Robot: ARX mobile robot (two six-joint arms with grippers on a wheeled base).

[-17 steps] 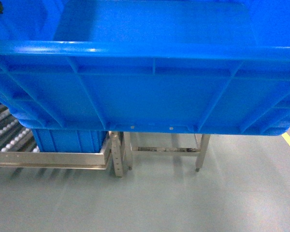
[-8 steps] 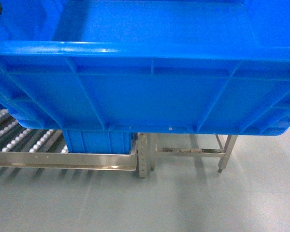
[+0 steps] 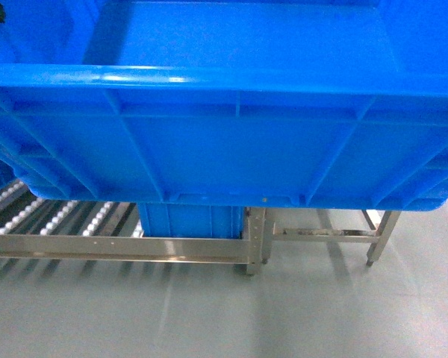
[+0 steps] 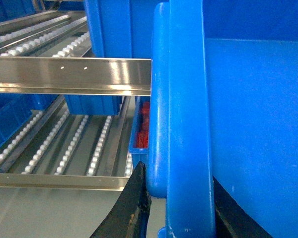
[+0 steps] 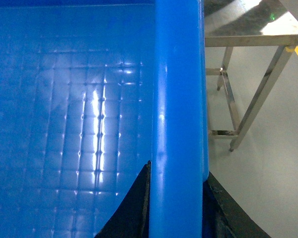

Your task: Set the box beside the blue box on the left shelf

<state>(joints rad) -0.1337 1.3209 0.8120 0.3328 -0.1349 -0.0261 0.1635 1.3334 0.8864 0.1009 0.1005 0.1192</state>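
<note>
The box [image 3: 231,142] fills the upper frame, each side rim pinched — left gripper [image 4: 176,208], right gripper [image 5: 176,198]. The left shelf [image 3: 119,247] lies lower left, the blue box [image 3: 190,221] on it; keep level and sidle left before lowering

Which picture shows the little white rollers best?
The left wrist view: rows of white rollers run in long lines down the left shelf, unblocked. The head view catches only a few rollers under the carried box. The right wrist view shows none.
</note>
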